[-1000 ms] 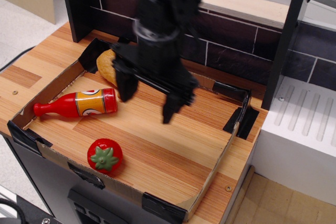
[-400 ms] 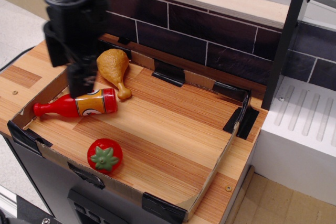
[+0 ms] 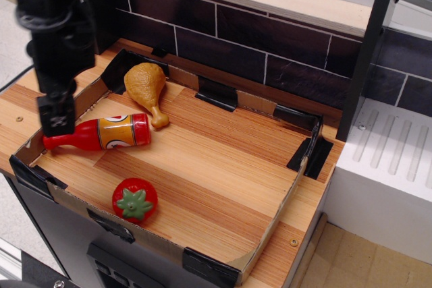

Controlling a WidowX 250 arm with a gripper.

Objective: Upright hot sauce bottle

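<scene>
The hot sauce bottle (image 3: 101,133) lies on its side near the left end of the shallow cardboard tray (image 3: 223,269). Its narrow neck points left and its orange-yellow label faces up. My black gripper (image 3: 52,109) hangs over the tray's left wall, just above the bottle's neck end and apart from it. Its fingers (image 3: 57,114) point down with nothing held between them. Only one finger shows clearly, and the jaws look open.
A tan chicken drumstick (image 3: 146,87) lies just behind the bottle. A red tomato (image 3: 134,201) sits near the tray's front wall. A dark brick wall (image 3: 270,48) stands behind the tray, and a white drainer unit (image 3: 395,166) stands at the right.
My gripper has swept from over the tray's middle to the far left and now hangs above the bottle's neck. The bottle, drumstick and tomato have not moved.
</scene>
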